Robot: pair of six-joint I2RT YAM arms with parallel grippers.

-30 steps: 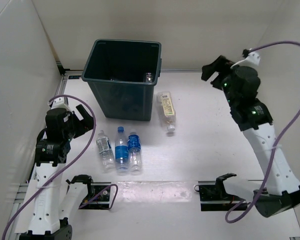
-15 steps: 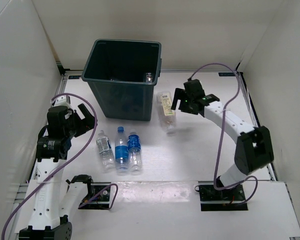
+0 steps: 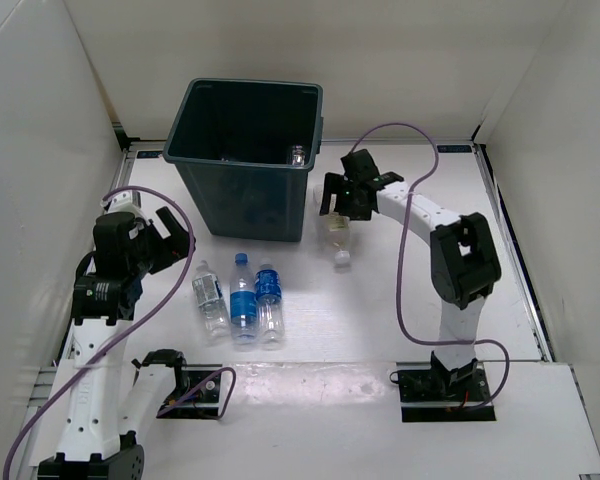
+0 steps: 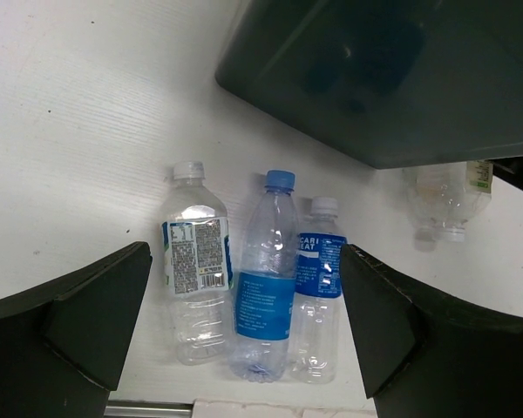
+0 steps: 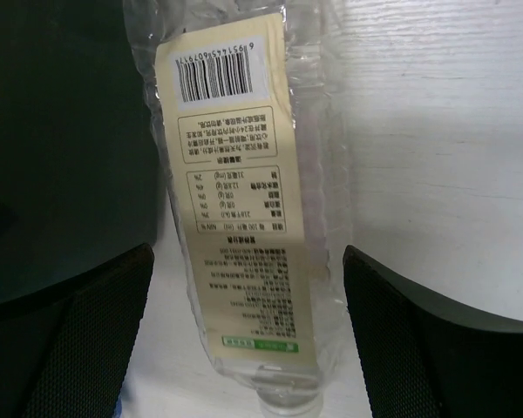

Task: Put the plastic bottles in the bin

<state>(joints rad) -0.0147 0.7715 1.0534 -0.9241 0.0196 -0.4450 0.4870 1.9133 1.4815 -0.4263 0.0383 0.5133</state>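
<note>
Straddling: right gripper, jaws wide apart either side of the cream-label bottle, a gap showing on each side.
Cream label: barcode above fine print too small to read; crinkled clear plastic, lying on the white bench just beside the bin.
Row of three bottles: clear, lying side by side; right-hand bottle reads "CARI" and "EAT" on blue.
Bin: dark green, tapered, rolled rim; one bottle inside, at a corner.
Left gripper: jaws apart, empty, above the row.
</note>
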